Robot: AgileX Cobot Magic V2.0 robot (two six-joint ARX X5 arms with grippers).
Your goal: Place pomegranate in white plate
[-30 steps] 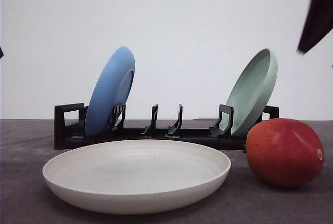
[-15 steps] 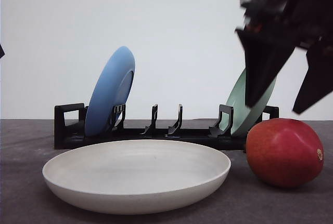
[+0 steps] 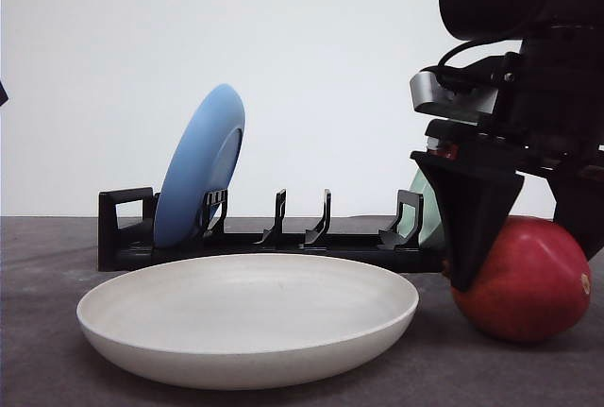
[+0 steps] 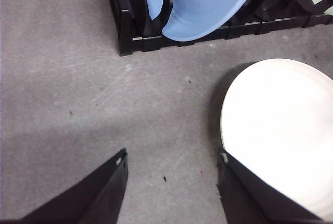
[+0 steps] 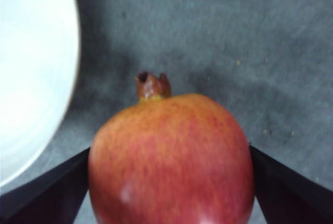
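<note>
Straddling pomegranate (image 3: 528, 284): right hand (image 3: 528, 256), spread.

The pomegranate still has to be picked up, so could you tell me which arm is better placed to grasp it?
Right. The right gripper is open astride the pomegranate, a finger on each side. The left gripper hangs over bare table beside the white plate.

Pomegranate (image 3: 533, 284): glossy red, yellowish blush, brown crown intact, resting on its side on grey counter (image 3: 38, 350). White plate (image 3: 247, 317): shallow, matte, upright, empty, just beside.
</note>
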